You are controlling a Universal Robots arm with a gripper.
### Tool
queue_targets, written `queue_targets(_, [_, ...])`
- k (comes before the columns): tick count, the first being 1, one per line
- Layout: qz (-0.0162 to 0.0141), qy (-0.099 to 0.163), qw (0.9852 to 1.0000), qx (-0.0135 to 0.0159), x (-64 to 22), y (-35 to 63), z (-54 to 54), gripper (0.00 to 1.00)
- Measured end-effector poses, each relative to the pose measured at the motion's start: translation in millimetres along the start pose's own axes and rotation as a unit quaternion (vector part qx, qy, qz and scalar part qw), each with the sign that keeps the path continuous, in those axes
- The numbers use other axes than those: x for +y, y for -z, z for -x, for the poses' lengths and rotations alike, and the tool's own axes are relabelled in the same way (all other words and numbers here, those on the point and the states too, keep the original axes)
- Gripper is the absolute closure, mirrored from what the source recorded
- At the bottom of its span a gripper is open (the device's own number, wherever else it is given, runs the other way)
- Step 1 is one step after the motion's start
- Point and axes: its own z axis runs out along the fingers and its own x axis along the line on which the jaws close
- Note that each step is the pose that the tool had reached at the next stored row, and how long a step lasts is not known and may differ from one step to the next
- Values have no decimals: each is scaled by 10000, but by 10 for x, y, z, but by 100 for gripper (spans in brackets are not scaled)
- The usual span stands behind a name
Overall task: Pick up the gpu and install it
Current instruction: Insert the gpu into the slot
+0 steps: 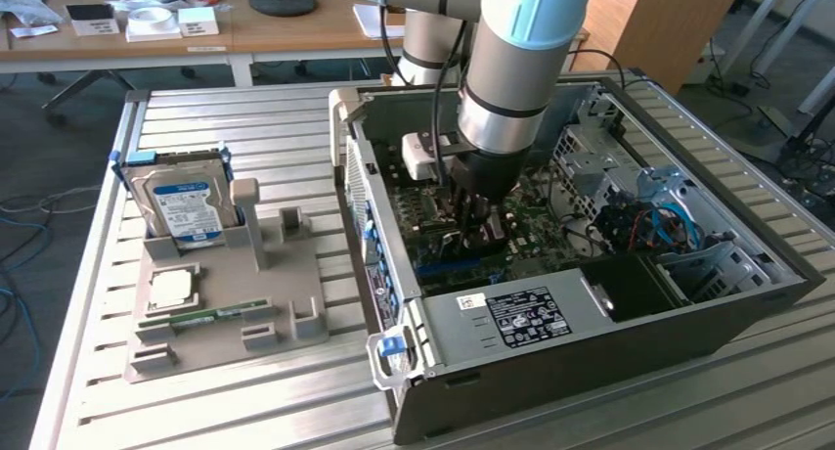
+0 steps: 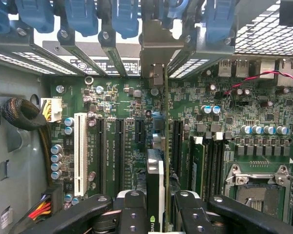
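From high and well back, the exterior view looks down on the slatted metal desk (image 1: 235,411) and the open grey computer case (image 1: 679,347). The wrist view peers past the jaws, close over the green motherboard (image 2: 122,92), which both views share.

Metal, plastic and circuit board, mostly matt.
The table (image 1: 235,411) is ribbed bare metal with a dull shine; the computer case (image 1: 588,352) is dark matt sheet metal; the motherboard (image 2: 122,97) is green coated board; the gpu (image 2: 155,180) shows a pale, smooth edge; the gripper (image 2: 158,212) is matt black.
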Motion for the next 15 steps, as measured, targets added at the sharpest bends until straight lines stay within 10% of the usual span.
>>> queue_targets(15, [-1,-2,10000,-5,-23,2,1,73])
